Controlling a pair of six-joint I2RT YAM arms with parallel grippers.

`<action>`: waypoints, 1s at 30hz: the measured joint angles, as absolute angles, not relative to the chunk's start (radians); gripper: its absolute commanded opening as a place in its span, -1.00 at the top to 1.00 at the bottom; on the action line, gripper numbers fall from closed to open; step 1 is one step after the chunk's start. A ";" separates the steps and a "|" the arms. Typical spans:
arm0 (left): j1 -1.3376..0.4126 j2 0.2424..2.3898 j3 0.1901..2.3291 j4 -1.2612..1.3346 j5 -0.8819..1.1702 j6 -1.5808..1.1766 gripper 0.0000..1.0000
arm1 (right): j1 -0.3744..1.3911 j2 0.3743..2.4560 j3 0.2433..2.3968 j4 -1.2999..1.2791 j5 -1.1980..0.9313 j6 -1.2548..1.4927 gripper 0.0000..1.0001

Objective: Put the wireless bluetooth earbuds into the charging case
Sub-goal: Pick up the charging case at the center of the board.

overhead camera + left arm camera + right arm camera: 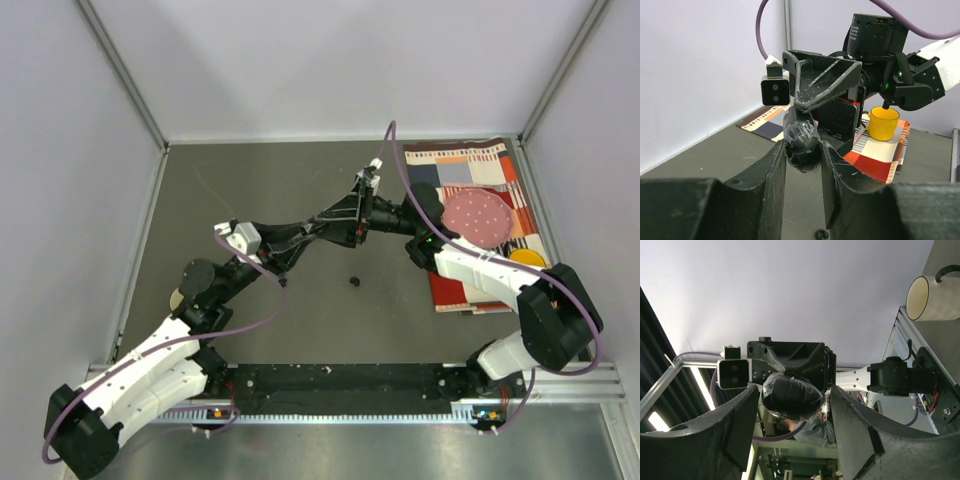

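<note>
The charging case (802,142), a black oval pod wrapped in clear film, is held in the air between my two grippers. My left gripper (803,150) is shut on it, with both fingers against its sides; it reaches in from the left in the top view (305,236). My right gripper (795,400) stands open around the same case (792,397), with a gap at its right finger; in the top view it comes in from the right (325,222). One tiny black earbud lies on the grey table below, also seen in the left wrist view (821,233). The other earbud shows on the table just below my left gripper in the top view.
A colourful patterned mat (470,165) lies at the right, carrying a pink dotted plate (478,215) and a yellow cup (527,258), which also shows in the left wrist view (882,122). A white mug (932,297) shows in the right wrist view. White walls enclose the table.
</note>
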State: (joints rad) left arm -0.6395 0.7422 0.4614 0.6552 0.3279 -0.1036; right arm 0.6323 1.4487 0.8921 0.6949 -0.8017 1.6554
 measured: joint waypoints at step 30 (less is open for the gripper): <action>-0.640 0.725 0.461 0.622 0.319 -0.119 -0.11 | 0.633 1.462 0.892 0.734 -0.781 1.677 0.89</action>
State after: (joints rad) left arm -0.6395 0.7250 0.4614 0.6216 0.3195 -0.1192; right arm 0.6331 1.4616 0.8921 0.7338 -0.7811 1.6772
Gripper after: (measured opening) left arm 0.464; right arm 0.427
